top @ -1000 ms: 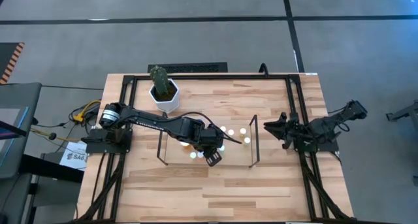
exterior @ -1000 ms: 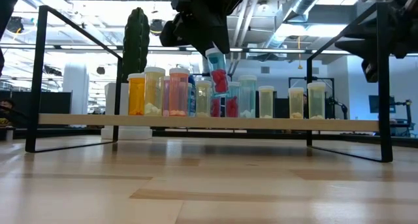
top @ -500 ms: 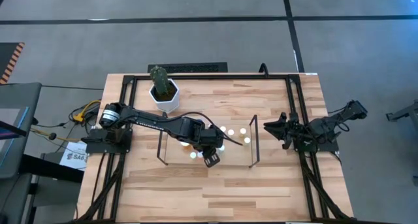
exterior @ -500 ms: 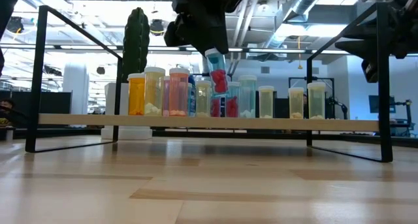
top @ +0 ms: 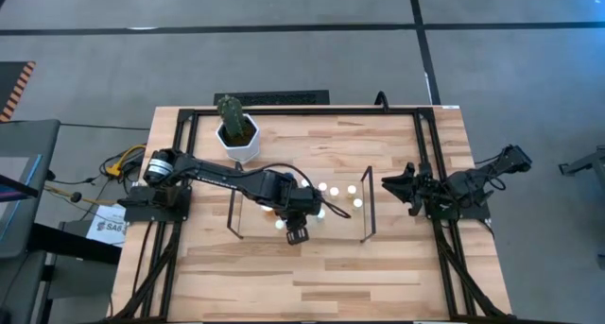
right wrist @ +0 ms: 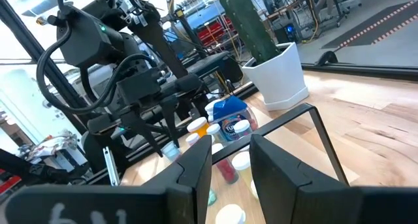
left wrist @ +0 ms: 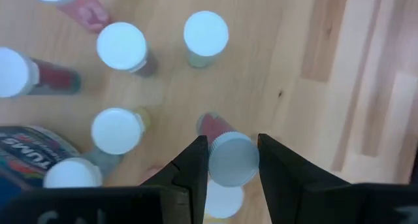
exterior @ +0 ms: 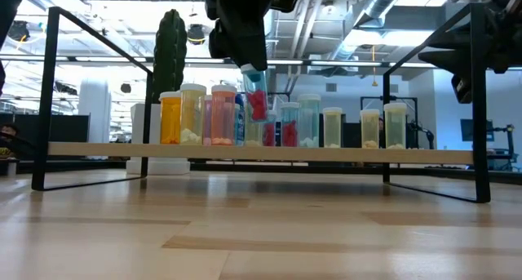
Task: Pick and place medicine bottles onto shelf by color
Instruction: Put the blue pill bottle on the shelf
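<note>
My left gripper (top: pixel 297 233) hangs over the low wooden shelf (exterior: pixel 342 153), shut on a clear bottle of red pills (exterior: pixel 256 99) with a white cap (left wrist: pixel 232 160). Several capped bottles stand on their bases on the shelf: orange (exterior: pixel 170 117), yellowish (exterior: pixel 193 113) and pink (exterior: pixel 222 115) at the left, pale ones (exterior: pixel 395 125) at the right. Their white caps (left wrist: pixel 121 46) show from above in the left wrist view, beside a larger blue bottle (left wrist: pixel 26 152). My right gripper (top: pixel 408 194) waits open at the table's right, beyond the shelf's end panel (top: pixel 367 203). My left gripper pinches the bottle at its capped top end (left wrist: pixel 230 164) between its two fingers (left wrist: pixel 194 165). The fingers come from above, pointing down. The bottle hangs below them, slightly tilted, its red-filled body (exterior: pixel 258 107) lifted clear of the shelf, in front of the standing bottles.
A cactus in a white pot (top: pixel 238 135) stands at the table's far left, behind the shelf. Black frame bars (exterior: pixel 50 92) run around the table. Bare wood (top: pixel 312 277) lies between the shelf and the near edge.
My left gripper has gone toward the table's left edge and a little toward the near edge, still shut on the red-pill bottle. The bottle has stayed clear of the shelf and still hangs slightly tilted.
</note>
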### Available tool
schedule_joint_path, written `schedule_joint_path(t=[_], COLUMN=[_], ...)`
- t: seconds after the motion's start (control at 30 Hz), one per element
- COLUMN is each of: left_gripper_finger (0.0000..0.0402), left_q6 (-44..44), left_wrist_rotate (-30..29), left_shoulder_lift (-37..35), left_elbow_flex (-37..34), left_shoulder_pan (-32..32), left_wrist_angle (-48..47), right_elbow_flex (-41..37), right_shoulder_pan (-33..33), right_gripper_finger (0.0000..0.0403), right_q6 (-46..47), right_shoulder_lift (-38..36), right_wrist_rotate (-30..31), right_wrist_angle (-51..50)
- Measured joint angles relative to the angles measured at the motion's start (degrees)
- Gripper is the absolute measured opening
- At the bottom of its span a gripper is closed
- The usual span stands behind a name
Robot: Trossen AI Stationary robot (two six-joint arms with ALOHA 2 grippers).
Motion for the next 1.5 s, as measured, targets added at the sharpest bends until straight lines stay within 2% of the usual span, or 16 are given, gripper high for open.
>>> schedule_joint_path(t=[0.2,0.57,0.87,1.1,1.37,1.5], left_gripper_finger=[0.0094,0.0112,0.0113,0.0117,0.0155,0.0180], left_q6=[4.5,8.7,8.9,5.6,1.7,1.0], left_wrist_rotate=[-2.6,-1.1,-0.1,0.6,2.0,2.4], left_shoulder_lift=[0.0,2.8,3.8,3.8,3.9,3.8], left_elbow_flex=[0.0,0.0,0.1,0.1,0.1,2.8], left_shoulder_pan=[0.2,0.6,1.1,2.3,2.6,2.6], left_wrist_angle=[-1.5,-1.3,-1.2,-0.7,0.5,0.1], right_elbow_flex=[0.0,0.0,0.0,0.0,0.0,0.0], right_shoulder_pan=[0.0,0.0,0.0,0.0,0.0,0.0], right_gripper_finger=[0.0129,0.0129,0.0129,0.0129,0.0129,0.0129], right_q6=[0.0,0.0,0.0,0.0,0.0,0.0], right_shoulder_lift=[0.0,0.0,-0.1,-0.1,-0.1,-0.1], right_wrist_rotate=[0.0,0.0,0.0,0.0,0.0,0.0], right_wrist_angle=[0.0,0.0,0.2,0.2,0.2,0.2])
